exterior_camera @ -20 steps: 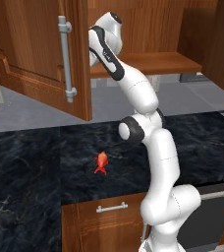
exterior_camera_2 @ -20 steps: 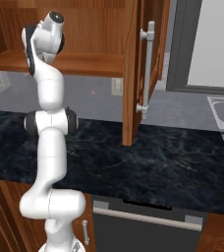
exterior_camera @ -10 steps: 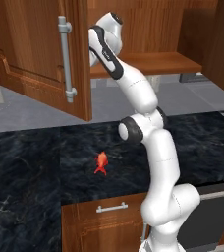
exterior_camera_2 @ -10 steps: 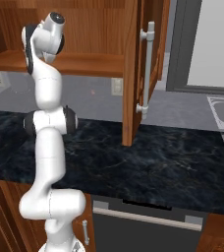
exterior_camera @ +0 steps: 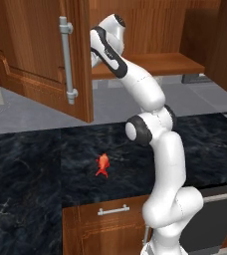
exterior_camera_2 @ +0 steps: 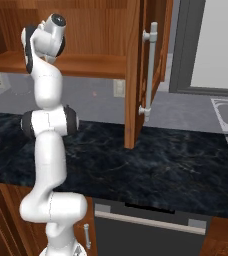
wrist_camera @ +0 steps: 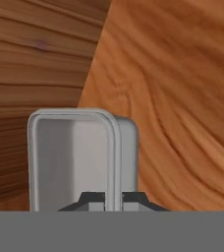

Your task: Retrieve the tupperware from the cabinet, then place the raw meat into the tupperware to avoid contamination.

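Your claw has its 2 dark tips pinched on the tupperware's near right wall, inside the cabinet on the wooden shelf. You can see the container holds nothing; its long axis runs away from the hand. Down on the dark counter, the raw meat lies with its narrow end toward the front edge.

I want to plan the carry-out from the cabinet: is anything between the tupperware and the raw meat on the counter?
Nothing visible blocks it. The gripper is shut on the tupperware rim inside the cabinet; its doors stand open, and the black counter around the raw meat is bare.
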Tool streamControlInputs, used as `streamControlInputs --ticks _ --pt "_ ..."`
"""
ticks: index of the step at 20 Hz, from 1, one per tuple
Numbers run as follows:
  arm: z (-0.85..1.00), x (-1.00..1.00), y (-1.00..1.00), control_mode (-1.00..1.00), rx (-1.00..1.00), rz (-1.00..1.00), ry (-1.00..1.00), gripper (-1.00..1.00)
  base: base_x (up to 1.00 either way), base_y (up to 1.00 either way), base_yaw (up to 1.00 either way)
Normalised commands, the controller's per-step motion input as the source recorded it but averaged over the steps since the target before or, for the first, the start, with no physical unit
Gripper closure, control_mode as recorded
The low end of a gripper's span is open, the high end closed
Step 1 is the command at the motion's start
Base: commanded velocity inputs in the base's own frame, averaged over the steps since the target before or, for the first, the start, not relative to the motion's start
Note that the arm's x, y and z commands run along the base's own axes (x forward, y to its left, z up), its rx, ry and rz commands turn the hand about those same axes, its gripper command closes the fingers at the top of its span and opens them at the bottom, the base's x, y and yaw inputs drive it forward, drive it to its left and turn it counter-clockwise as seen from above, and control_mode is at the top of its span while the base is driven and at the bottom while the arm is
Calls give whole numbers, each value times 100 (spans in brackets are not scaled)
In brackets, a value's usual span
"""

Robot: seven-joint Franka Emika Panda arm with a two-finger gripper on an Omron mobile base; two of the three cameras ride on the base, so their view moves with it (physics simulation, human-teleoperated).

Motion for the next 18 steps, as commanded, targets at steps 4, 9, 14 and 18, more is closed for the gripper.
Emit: streamControlInputs --ticks 4,9,14,18 --pt "-16 0 9 -100 0 0 0 100 0 0 0" --pt "-14 2 12 -100 0 0 -7 100 0 0 0" --pt "-8 0 3 -100 8 -2 -12 100 0 0 0" --pt "0 -14 -2 -100 8 -5 -11 100 0 0 0"
